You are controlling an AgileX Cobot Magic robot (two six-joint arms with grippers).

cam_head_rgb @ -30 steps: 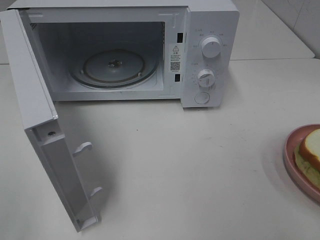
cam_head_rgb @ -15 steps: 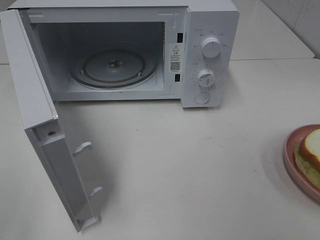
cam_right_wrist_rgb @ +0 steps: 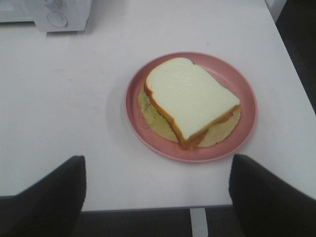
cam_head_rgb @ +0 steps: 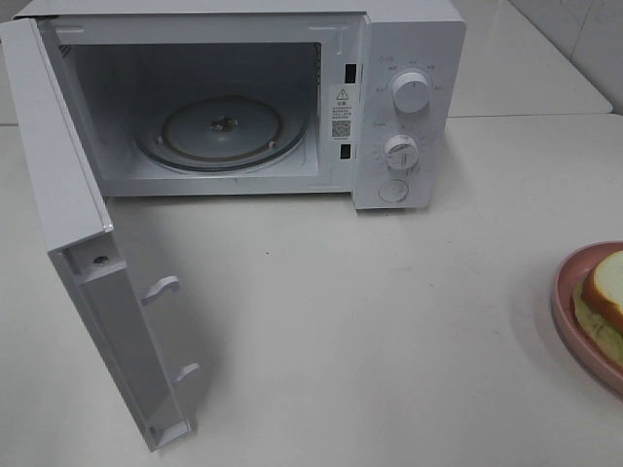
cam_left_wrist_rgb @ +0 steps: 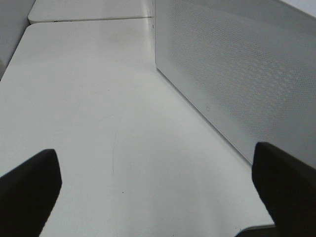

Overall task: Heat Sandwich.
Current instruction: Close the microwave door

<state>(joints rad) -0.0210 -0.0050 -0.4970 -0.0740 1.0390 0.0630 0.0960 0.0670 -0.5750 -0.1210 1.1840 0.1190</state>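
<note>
The sandwich (cam_right_wrist_rgb: 190, 101), white bread with tan crust and pale green filling, lies on a round pink plate (cam_right_wrist_rgb: 148, 133) near the table's right edge; only its left part (cam_head_rgb: 608, 292) shows in the high view. My right gripper (cam_right_wrist_rgb: 157, 197) hovers open short of the plate, fingers (cam_right_wrist_rgb: 47, 197) wide apart and empty. My left gripper (cam_left_wrist_rgb: 158, 190) is open above bare table, beside the perforated outer face of the microwave door (cam_left_wrist_rgb: 237, 74). The white microwave (cam_head_rgb: 409, 97) stands at the back with its door (cam_head_rgb: 88, 253) swung open and the glass turntable (cam_head_rgb: 222, 131) bare. Neither arm shows in the high view.
The microwave's knobs (cam_head_rgb: 410, 92) and round button (cam_head_rgb: 393, 191) face front. The open door juts toward the table's front left. A seam to a second table (cam_left_wrist_rgb: 89, 19) runs behind. The table edge (cam_right_wrist_rgb: 148, 207) lies just below the plate.
</note>
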